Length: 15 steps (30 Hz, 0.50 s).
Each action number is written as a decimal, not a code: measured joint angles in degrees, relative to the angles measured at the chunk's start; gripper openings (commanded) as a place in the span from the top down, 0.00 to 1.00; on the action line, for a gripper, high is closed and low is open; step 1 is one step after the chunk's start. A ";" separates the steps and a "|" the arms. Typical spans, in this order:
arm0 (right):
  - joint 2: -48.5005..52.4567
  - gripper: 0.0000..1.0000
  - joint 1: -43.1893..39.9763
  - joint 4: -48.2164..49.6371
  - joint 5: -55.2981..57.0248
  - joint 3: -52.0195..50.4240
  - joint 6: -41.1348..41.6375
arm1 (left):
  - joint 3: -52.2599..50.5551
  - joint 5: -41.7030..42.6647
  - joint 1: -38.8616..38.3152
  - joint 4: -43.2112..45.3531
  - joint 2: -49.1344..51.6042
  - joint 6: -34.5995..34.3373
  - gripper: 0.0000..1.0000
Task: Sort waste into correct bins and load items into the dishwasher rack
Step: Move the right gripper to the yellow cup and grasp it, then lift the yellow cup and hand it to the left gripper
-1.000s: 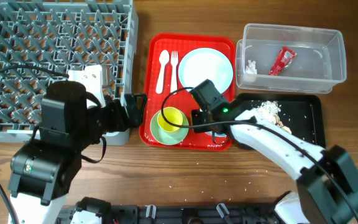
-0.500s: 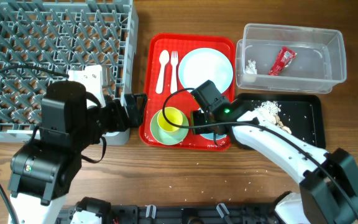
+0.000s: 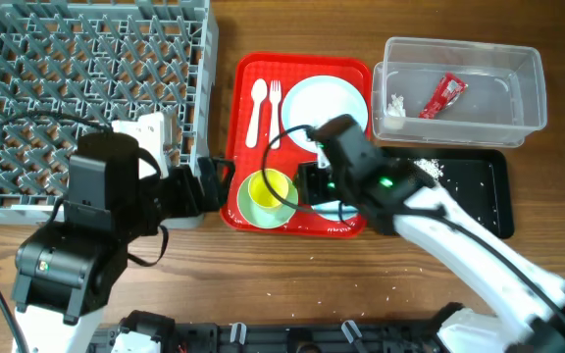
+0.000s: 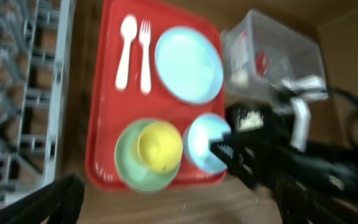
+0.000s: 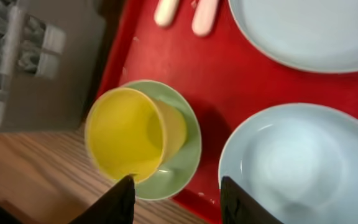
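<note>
On the red tray lie a white spoon, a white fork and a pale-blue plate. A yellow cup sits tilted inside the pale-green bowl. The pale-blue bowl stands beside it, mostly hidden under my right arm in the overhead view. My right gripper is open and empty, hovering between the two bowls. My left gripper is open and empty, between the grey rack and the tray. The red wrapper and tissue lie in the clear tub. Food crumbs lie in the black tray.
The rack fills the back left corner and holds no dishes. No crumbs lie on the wooden table in front of the trays. My right arm crosses over the black tray's left part.
My right arm has risen and shifted slightly back and right over the blue bowl. My left wrist has barely moved. The dishes have not moved.
</note>
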 measured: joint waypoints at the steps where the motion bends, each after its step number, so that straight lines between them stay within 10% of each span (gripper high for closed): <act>1: 4.74 0.61 0.02 3.85 -0.39 0.02 -0.04 | 0.04 -0.04 1.22 -2.47 -0.31 -0.39 0.00; 6: 13.22 0.64 0.02 7.37 -1.14 -0.02 -0.17 | 0.04 -0.04 9.77 -5.60 -6.03 -1.22 0.00; 8: 14.29 0.96 0.02 7.96 -1.18 -0.02 -0.17 | 0.13 -0.04 10.60 -6.95 -6.67 -1.20 0.00; 15: 6.03 0.96 -2.05 7.06 -5.55 0.28 -0.37 | 0.13 -2.19 10.84 -9.86 -6.49 -1.20 0.00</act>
